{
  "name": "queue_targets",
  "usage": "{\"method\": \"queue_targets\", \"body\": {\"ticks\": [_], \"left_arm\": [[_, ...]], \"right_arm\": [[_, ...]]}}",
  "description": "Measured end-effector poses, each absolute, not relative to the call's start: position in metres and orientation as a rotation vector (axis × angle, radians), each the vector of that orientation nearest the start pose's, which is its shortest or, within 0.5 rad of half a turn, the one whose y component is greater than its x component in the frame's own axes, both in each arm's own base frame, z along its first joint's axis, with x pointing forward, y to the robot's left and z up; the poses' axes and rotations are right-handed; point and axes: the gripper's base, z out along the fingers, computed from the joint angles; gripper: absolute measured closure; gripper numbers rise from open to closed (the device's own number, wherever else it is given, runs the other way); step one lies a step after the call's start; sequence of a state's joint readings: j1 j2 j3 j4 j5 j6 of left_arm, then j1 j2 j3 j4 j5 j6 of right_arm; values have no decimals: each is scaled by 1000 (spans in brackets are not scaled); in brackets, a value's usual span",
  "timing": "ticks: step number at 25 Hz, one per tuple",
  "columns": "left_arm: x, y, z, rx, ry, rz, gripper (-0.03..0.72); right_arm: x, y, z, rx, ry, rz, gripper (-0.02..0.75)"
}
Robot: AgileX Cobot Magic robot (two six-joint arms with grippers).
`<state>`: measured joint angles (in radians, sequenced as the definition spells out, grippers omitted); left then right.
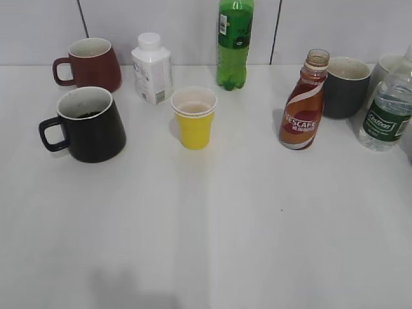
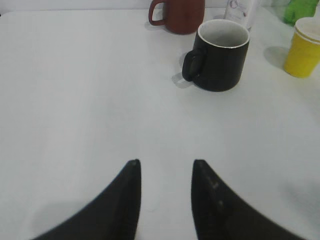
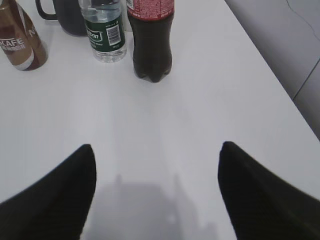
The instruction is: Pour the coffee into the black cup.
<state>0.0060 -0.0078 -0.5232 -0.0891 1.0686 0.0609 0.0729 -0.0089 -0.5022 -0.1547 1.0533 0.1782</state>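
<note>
The brown Nescafe coffee bottle [image 1: 302,109] stands uncapped and upright at the right of the table; its lower part also shows in the right wrist view [image 3: 22,42]. The glossy black cup [image 1: 90,124] stands at the left, handle to the left, with dark liquid at its bottom; it also shows in the left wrist view [image 2: 220,55]. My left gripper [image 2: 165,162] is open and empty over bare table, well short of the cup. My right gripper [image 3: 156,146] is wide open and empty, away from the bottle. Neither gripper shows in the exterior view.
A maroon mug [image 1: 90,63], white bottle [image 1: 152,67], green soda bottle [image 1: 234,42] and yellow paper cup [image 1: 194,118] stand at the back and middle. A dark grey mug [image 1: 346,87], clear water bottle [image 1: 386,112] and dark cola bottle [image 3: 151,37] stand at the right.
</note>
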Motion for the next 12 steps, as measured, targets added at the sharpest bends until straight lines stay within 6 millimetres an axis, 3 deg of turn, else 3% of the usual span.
{"method": "queue_targets", "body": {"ticks": [12], "left_arm": [[-9, -7, 283, 63, 2018, -63, 449]], "right_arm": [[-6, -13, 279, 113, 2013, -25, 149]]}}
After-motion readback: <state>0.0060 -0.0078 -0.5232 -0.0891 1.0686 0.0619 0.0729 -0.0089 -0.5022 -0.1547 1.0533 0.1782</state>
